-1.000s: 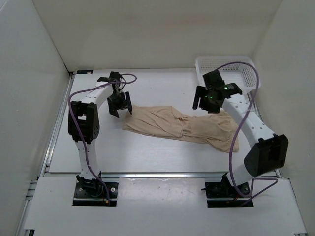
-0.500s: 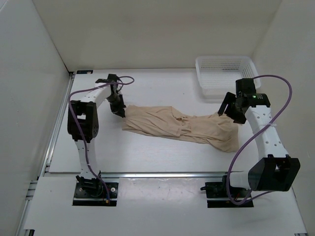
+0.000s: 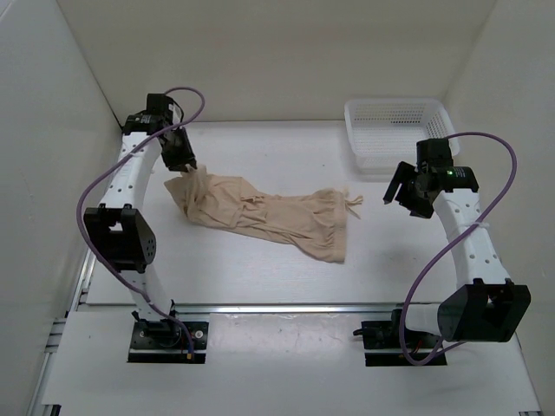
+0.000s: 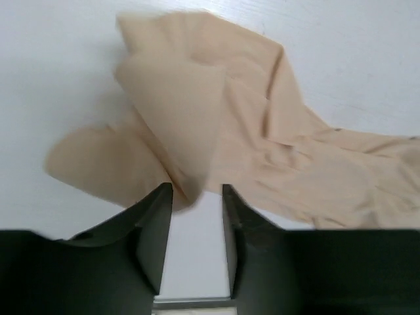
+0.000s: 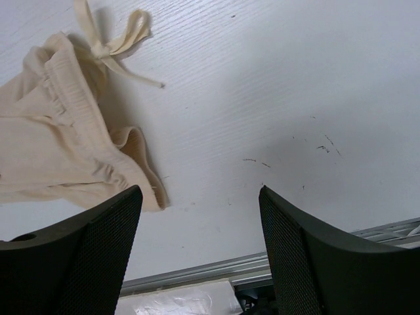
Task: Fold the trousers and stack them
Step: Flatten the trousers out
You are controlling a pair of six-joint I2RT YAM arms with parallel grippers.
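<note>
Left pincer (image 4: 197, 191), narrowly parted, grip unclear, has hauled the thin beige-tan fabric trousers (image 3: 269, 217) leftward, apparently spreading them for folding; right pincer (image 5: 200, 190) gapes empty.

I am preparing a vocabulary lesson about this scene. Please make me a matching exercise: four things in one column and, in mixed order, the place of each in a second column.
Things:
1. trousers
2. mesh basket
3. left gripper
4. right gripper

Places:
A. in the far right corner of the table
B. lying wrinkled across the middle of the table
C. jaws wide apart, over bare table to the right of the trousers
D. far left, at the lifted end of the trousers

Pairs: 1-B, 2-A, 3-D, 4-C
</note>
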